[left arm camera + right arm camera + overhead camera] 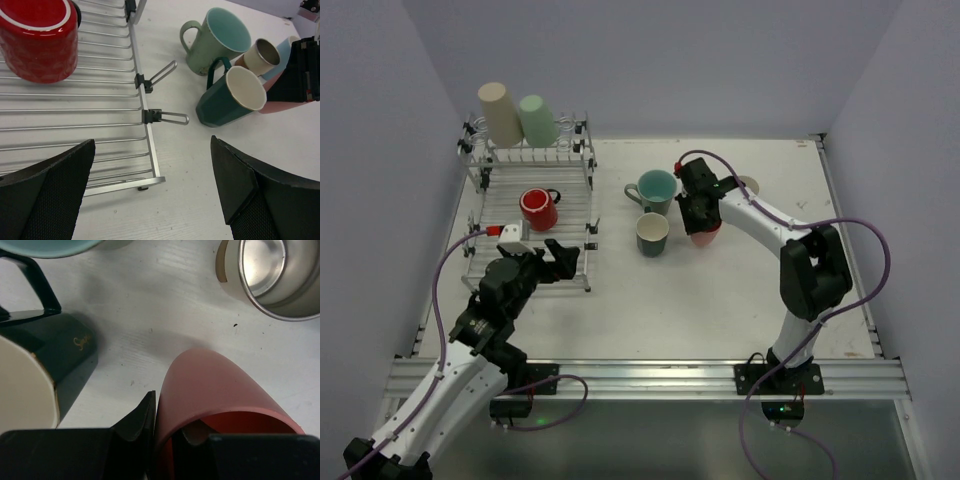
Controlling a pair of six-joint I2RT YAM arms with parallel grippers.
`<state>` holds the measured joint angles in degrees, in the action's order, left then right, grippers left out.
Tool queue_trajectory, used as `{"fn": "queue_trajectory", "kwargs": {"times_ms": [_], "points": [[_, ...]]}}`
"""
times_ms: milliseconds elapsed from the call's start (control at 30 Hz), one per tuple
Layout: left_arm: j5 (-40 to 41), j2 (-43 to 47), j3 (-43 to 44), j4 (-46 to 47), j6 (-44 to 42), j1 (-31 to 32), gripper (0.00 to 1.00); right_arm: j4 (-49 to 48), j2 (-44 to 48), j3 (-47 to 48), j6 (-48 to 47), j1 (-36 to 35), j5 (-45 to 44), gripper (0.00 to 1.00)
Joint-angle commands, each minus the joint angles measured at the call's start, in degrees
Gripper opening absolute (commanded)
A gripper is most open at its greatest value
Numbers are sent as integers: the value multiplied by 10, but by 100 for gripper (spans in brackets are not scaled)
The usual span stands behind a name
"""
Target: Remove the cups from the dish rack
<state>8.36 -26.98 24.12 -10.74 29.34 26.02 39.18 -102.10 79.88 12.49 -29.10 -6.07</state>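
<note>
The chrome dish rack (575, 215) stands at the left. A beige cup (500, 113) and a mint green cup (534, 118) sit upside down on its back tier. A red mug (539, 208) lies on its lower bars (145, 130), also seen in the left wrist view (37, 40). My left gripper (555, 262) is open and empty over the rack's near right corner (150, 200). My right gripper (698, 215) is shut on the rim of a pink cup (220, 390), one finger inside it, just above the table. A teal-lined mug (655, 190) and a dark green mug (652, 234) stand left of it.
A small grey-brown cup (748, 186) with a metal inside (272, 275) stands just behind the pink cup. A light blue cup (281, 56) shows beside it in the left wrist view. Walls close in the table on the left, back and right.
</note>
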Motion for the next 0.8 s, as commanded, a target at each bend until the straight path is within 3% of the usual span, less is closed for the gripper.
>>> {"fn": "queue_trajectory", "kwargs": {"times_ms": [0, 100, 233, 467, 567, 700, 767], "points": [[49, -24, 24, -5, 11, 3, 100, 19, -25, 29, -22, 4, 7, 7], [78, -44, 41, 1, 8, 3, 100, 10, -42, 29, -22, 4, 23, 11], [148, -83, 63, 11, 2, 3, 100, -7, -40, 17, -25, 5, 25, 25], [191, -204, 99, 54, -16, 1, 100, -36, 25, -6, -17, 5, 23, 74], [221, -226, 119, 58, -29, -5, 100, -56, 65, -23, -11, 5, 36, 87], [185, -235, 140, 70, -40, -47, 100, -103, 152, -78, 4, 5, 57, 99], [162, -252, 144, 86, -47, -85, 100, -142, 178, -102, 10, 5, 57, 99]]}}
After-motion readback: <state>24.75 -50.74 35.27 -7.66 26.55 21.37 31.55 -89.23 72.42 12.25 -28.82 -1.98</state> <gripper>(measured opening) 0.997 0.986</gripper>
